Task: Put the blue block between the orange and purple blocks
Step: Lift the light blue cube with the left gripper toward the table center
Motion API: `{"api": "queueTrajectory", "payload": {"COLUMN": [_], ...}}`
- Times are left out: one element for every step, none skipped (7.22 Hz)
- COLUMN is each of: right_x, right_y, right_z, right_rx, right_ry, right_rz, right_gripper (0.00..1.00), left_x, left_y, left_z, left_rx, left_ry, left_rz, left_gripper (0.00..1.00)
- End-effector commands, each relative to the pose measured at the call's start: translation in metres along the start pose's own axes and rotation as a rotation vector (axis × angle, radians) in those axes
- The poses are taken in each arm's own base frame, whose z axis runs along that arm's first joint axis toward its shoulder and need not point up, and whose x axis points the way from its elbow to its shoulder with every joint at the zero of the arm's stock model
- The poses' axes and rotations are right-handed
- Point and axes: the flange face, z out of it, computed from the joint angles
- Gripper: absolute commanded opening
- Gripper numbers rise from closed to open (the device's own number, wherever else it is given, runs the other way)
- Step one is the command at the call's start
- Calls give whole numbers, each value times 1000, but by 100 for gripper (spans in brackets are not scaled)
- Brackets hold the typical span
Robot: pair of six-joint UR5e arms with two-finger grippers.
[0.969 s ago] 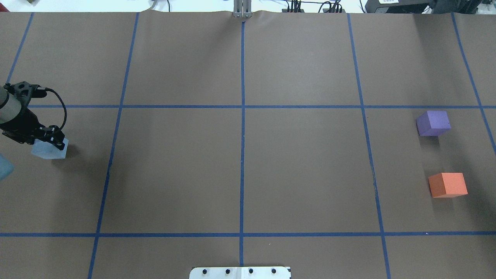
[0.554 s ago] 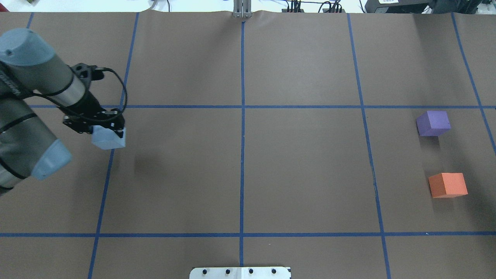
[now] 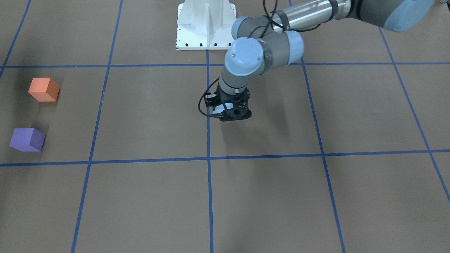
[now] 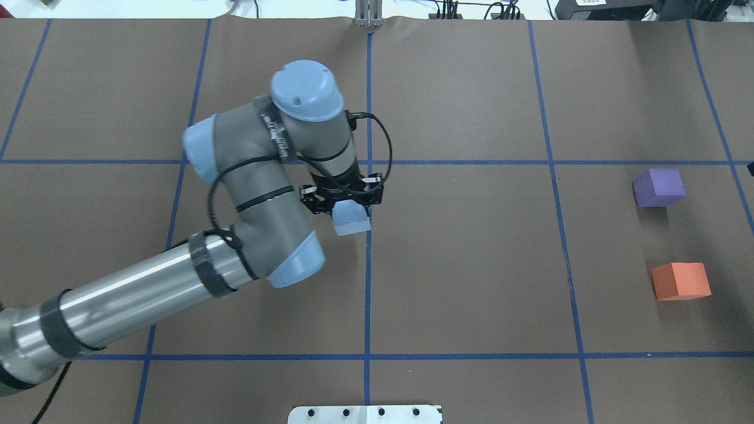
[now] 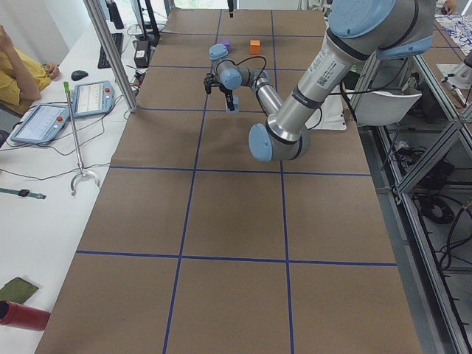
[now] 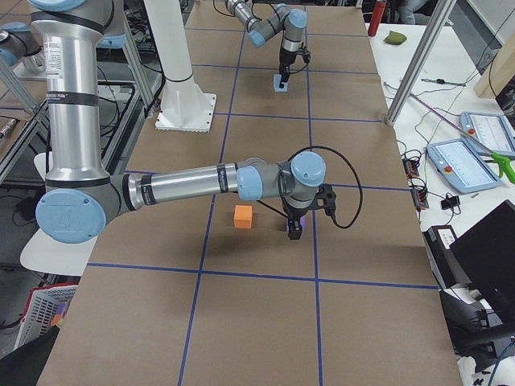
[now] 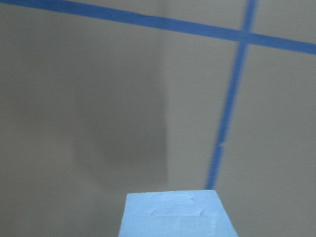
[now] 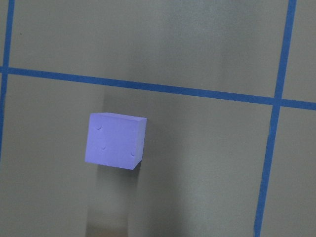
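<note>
My left gripper [image 4: 349, 207] is shut on the light blue block [image 4: 352, 222] and holds it above the table, just left of the centre tape line. It also shows in the front-facing view [image 3: 235, 111]. The left wrist view shows the block's top [image 7: 175, 215] at the bottom edge. The purple block [image 4: 658, 187] and the orange block [image 4: 681, 281] stand apart at the far right. My right gripper [image 6: 295, 231] hovers by the purple block [image 8: 115, 141]. I cannot tell if it is open or shut.
Blue tape lines [image 4: 367, 265] divide the brown table into squares. The white robot base plate [image 3: 206, 24] sits at the robot's edge. A metal post [image 6: 414, 64] and tablets [image 6: 457, 165] stand off the operators' side.
My left arm has carried the blue block from the table's far left edge rightward to the centre line. The purple and orange blocks have not moved.
</note>
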Motion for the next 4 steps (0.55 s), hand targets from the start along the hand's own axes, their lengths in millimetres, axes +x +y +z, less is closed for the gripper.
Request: {"api": "queueTrajectory", "payload": {"right_x": [-10, -18, -20, -26], "right_y": [0, -1, -2, -1], "right_z": [5, 9, 9, 11], "right_rx": [-11, -14, -7, -15], "right_ry": [-14, -40, -47, -77], "right_rz": [-17, -31, -35, -29], "right_gripper": [100, 100, 100, 100], "left_x": [114, 128, 134, 151], "left_y": [18, 34, 38, 37], "left_z": [37, 50, 57, 63], "left_rx": [99, 152, 147, 160], "left_ry": [-8, -7, -20, -47], "left_rz": [65, 99, 99, 89], "left_gripper": [0, 0, 27, 55]}}
